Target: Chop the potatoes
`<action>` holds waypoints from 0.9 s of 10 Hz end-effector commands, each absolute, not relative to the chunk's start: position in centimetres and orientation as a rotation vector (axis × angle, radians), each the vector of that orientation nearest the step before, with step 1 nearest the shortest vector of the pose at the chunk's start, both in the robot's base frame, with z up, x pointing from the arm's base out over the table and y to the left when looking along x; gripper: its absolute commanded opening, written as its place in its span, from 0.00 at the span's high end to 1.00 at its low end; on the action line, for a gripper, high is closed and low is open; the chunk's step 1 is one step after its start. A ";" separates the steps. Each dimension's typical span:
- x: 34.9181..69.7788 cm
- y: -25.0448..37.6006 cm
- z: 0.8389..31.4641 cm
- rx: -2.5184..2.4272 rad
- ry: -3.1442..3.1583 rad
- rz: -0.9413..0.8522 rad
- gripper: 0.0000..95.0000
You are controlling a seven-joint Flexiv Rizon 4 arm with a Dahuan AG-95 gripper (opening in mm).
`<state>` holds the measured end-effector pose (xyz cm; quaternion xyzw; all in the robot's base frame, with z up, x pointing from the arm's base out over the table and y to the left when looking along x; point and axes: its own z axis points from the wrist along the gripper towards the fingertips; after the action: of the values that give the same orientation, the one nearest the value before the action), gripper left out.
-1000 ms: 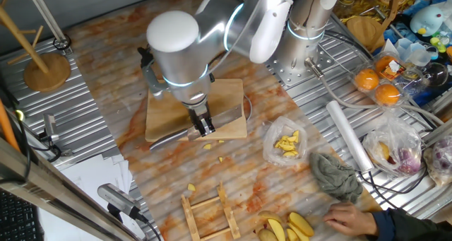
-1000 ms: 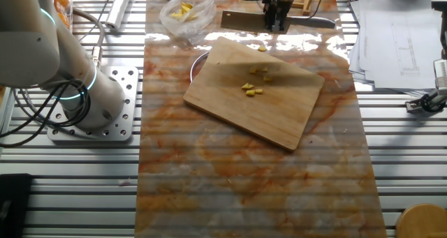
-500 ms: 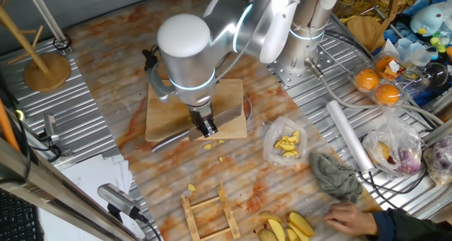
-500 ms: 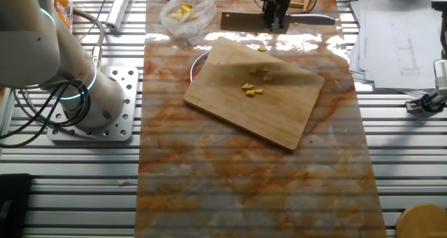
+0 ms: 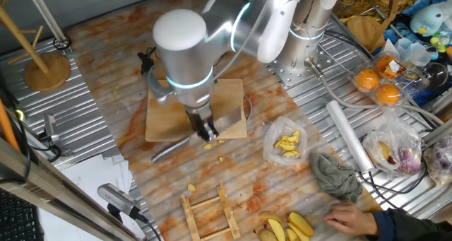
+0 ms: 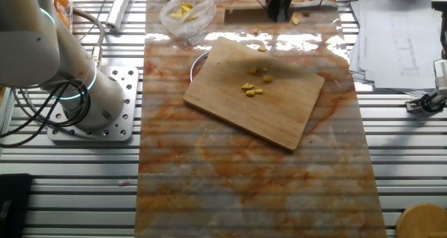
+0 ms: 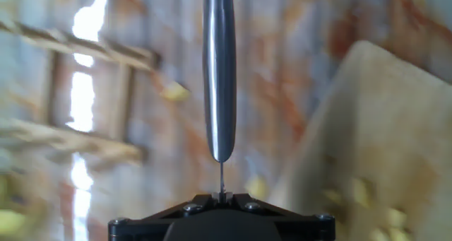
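Small yellow potato chunks (image 6: 253,90) lie in a loose cluster on the wooden cutting board (image 6: 265,123). A few more have strayed onto the table, among them one chunk (image 5: 207,146) just past the board's edge and another chunk (image 6: 295,19) beside the rack. My gripper (image 5: 206,130) hangs over the table just off the board (image 5: 161,115) and is shut on a steel knife (image 5: 171,150). In the hand view the knife (image 7: 219,71) runs straight out from the shut gripper (image 7: 221,194), with the board (image 7: 381,135) to the right.
A clear plastic bag of brighter yellow pieces (image 5: 286,143) lies right of the board. A wooden rack (image 5: 208,213) stands near the table's front, with yellow wedges (image 5: 293,227), a grey cloth (image 5: 335,176) and a person's hand (image 5: 353,218) beside it. Papers (image 6: 391,28) lie off the mat.
The gripper has raised the knife a little and shifted it slightly near the board's edge, and the knife still points much the same way. The chunks on the board have not moved.
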<state>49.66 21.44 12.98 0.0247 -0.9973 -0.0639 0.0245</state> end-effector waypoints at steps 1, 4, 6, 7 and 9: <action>51.8 25.0 14.1 -0.192 -3.071 -0.190 1.00; 53.7 28.9 14.4 -0.274 -3.066 -0.192 1.00; 54.1 30.7 14.1 -0.282 -3.069 -0.189 1.00; 54.2 31.5 13.9 -0.273 -3.074 -0.193 1.00; 54.2 32.2 13.6 -0.214 -3.078 -0.189 1.00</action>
<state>54.40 32.35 13.52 -0.0852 -0.9944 -0.0585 0.0211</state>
